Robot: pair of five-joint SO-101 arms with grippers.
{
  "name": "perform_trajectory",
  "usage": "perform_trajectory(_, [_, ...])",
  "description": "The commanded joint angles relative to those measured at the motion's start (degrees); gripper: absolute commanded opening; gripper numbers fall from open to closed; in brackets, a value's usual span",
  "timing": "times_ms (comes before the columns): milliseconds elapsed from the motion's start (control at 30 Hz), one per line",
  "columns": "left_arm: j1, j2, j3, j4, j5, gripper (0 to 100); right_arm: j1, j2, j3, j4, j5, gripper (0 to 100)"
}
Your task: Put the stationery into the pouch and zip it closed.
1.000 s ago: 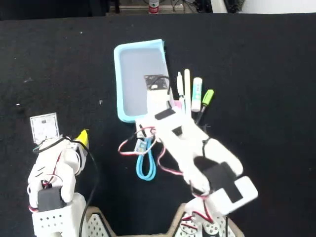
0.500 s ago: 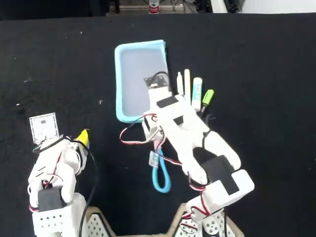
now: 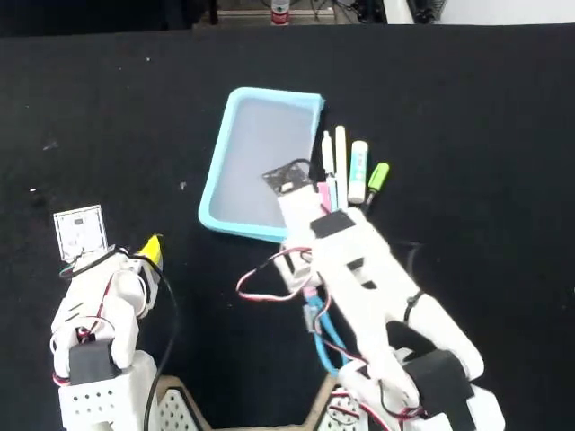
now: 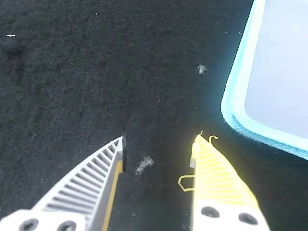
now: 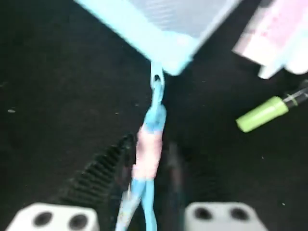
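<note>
The light blue pouch (image 3: 256, 166) lies tilted on the black table, and its corner (image 5: 159, 19) shows in the right wrist view. From that corner a blue and pink strap (image 5: 147, 149) runs down between the fingers of my right gripper (image 5: 144, 163), which is opening around it. The strap's loop (image 3: 323, 341) trails beside the right arm (image 3: 368, 278). Several pens (image 3: 341, 157) and a green highlighter (image 3: 378, 176) lie side by side just right of the pouch. My left gripper (image 4: 159, 144) stands open over bare table, left of the pouch edge (image 4: 240, 96).
The left arm (image 3: 99, 305) sits at the near left with its yellow fingertip (image 3: 151, 250) pointing toward the pouch. Red and white cables (image 3: 265, 283) hang off the right arm. The table's far edge (image 3: 287, 25) borders clutter behind.
My right arm drew back and to the right with the strap. The pouch swung clockwise and slid right toward the pens. The left arm stayed still.
</note>
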Motion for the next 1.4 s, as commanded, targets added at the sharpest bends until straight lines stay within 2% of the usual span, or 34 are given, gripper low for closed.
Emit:
perform_trajectory(0, [0.7, -0.3, -1.0, 0.4, 0.1, 23, 2.6, 0.4, -2.9, 0.7, 0.4, 23.6])
perform_trajectory(200, [0.7, -0.3, -1.0, 0.1, 0.1, 23, 2.3, 3.5, -11.1, 5.2, 0.2, 17.5])
perform_trajectory(400, [0.7, -0.3, -0.7, 0.0, 0.1, 23, -5.3, 8.2, -13.1, 5.2, 0.7, 15.2])
perform_trajectory(467, [0.7, -0.3, -0.7, 0.0, 0.0, 23, -7.2, 8.7, -11.7, 3.0, 0.9, 15.2])
perform_trajectory(567, [0.7, -0.3, -0.7, -0.1, 0.0, 23, -8.1, 8.7, -7.5, -3.8, 5.1, 15.2])
perform_trajectory(700, [0.7, -0.3, -0.7, -0.1, 0.0, 23, -6.2, 9.2, -3.1, -11.7, 7.1, 15.0])
perform_trajectory(833, [0.7, -0.3, -0.7, -0.1, 0.0, 23, -2.1, 9.2, -2.3, -12.3, 7.6, 15.2])
perform_trajectory(967, [0.7, -0.3, -0.8, -0.1, 0.0, 23, 1.4, 8.6, -0.9, -12.2, 13.5, 14.6])
perform_trajectory(1133, [0.7, -0.3, -0.7, -0.2, 0.0, 23, 4.7, 3.9, 2.3, -12.3, 14.8, 1.0])
perform_trajectory(1367, [0.7, -0.3, -0.7, -0.2, -0.1, 23, 4.9, -5.3, 5.8, -12.0, 14.5, 7.4])
